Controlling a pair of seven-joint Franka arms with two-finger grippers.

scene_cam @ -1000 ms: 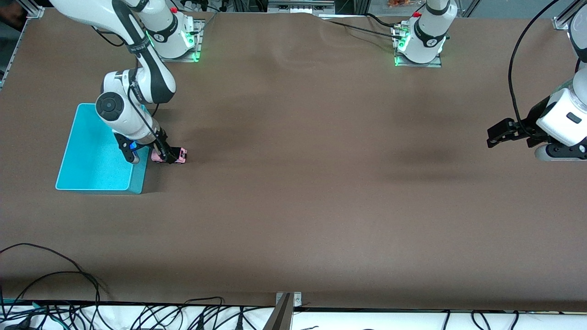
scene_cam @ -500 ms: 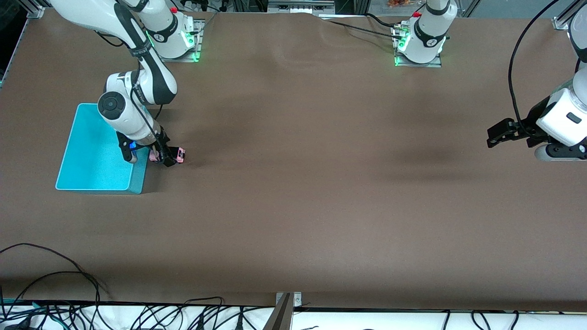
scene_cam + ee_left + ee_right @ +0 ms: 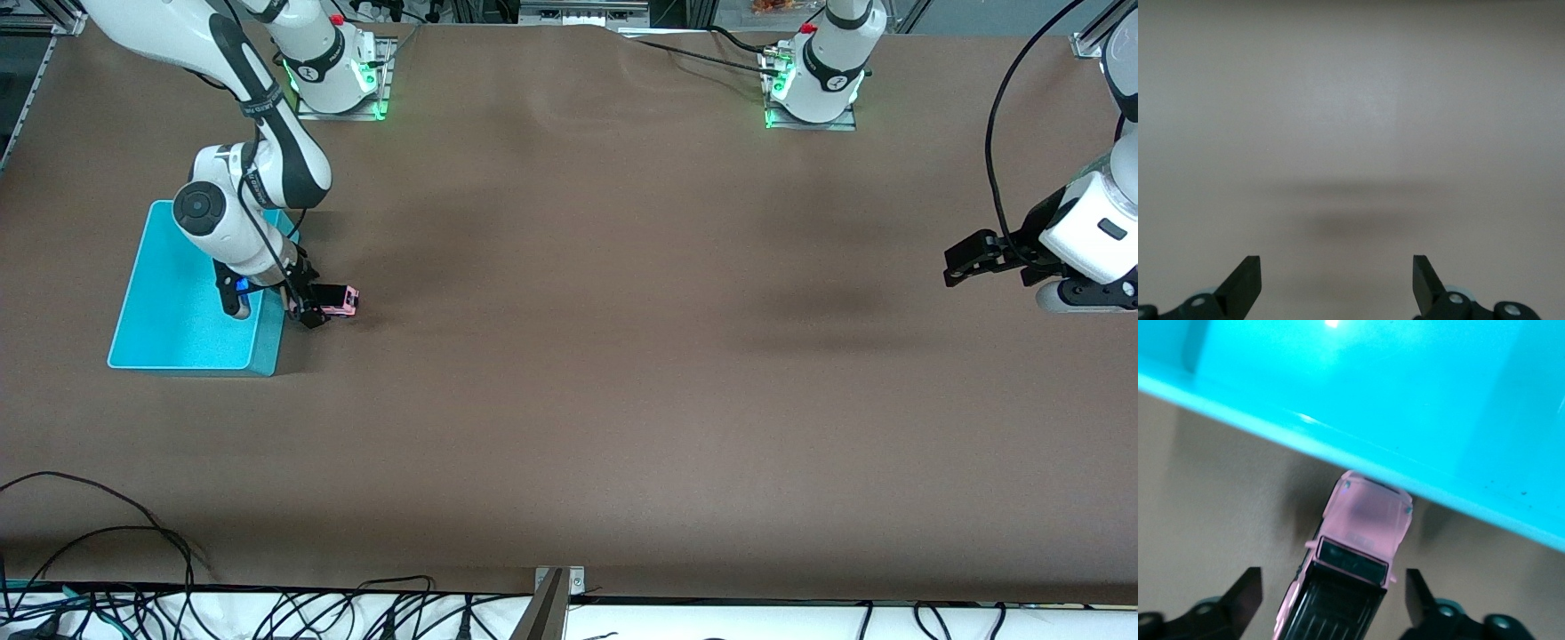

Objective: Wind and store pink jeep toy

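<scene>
Right wrist view shows your right gripper (image 3: 1335, 590) straddling the pink jeep toy (image 3: 1353, 553), fingers (image 3: 1248, 590) apart and clear of its sides. It sits on the tabletop, nose against the teal bin (image 3: 160, 342) wall near the right arm's edge. Closing off-centre risks skewing it. Your left gripper (image 3: 1337, 283) waits open.

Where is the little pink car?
The pink jeep toy sits on the table beside the teal bin, at the right arm's end, between the right pincer fingers.
</scene>
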